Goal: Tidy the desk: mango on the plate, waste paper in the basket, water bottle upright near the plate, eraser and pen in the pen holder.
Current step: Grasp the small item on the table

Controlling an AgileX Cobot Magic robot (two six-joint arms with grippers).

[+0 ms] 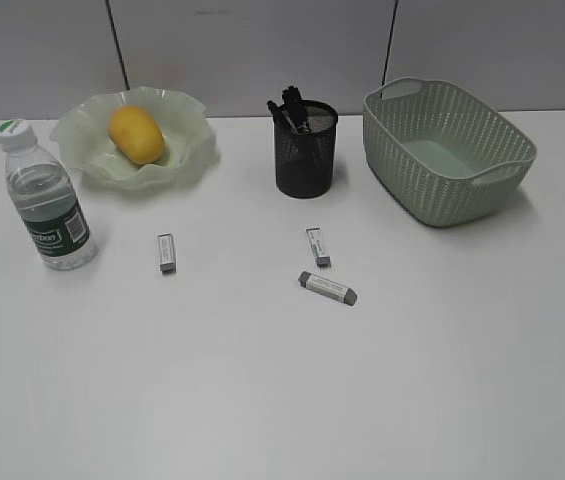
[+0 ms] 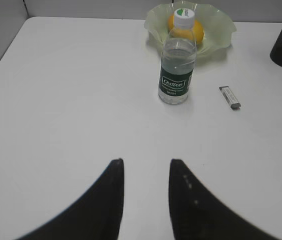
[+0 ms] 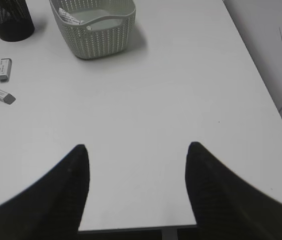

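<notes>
On the white bench, the mango lies in the wavy-rimmed green plate at the far left, and the water bottle stands upright just in front and to the left of that plate, white cap on top. The black mesh pen holder stands near the middle at the back with dark pens poking out of its top, and the green woven-look basket sits to its right; the right wrist view shows a small piece of white paper lying inside it. Three small grey erasers lie loose on the bench in front of these: one right of the bottle, one in front of the pen holder, and a longer one just nearer than that. The left pincer hangs over bare bench short of the bottle, fingers narrowly apart with nothing between them. The right pincer hangs over the bench's near right part, spread wide and empty.
</notes>
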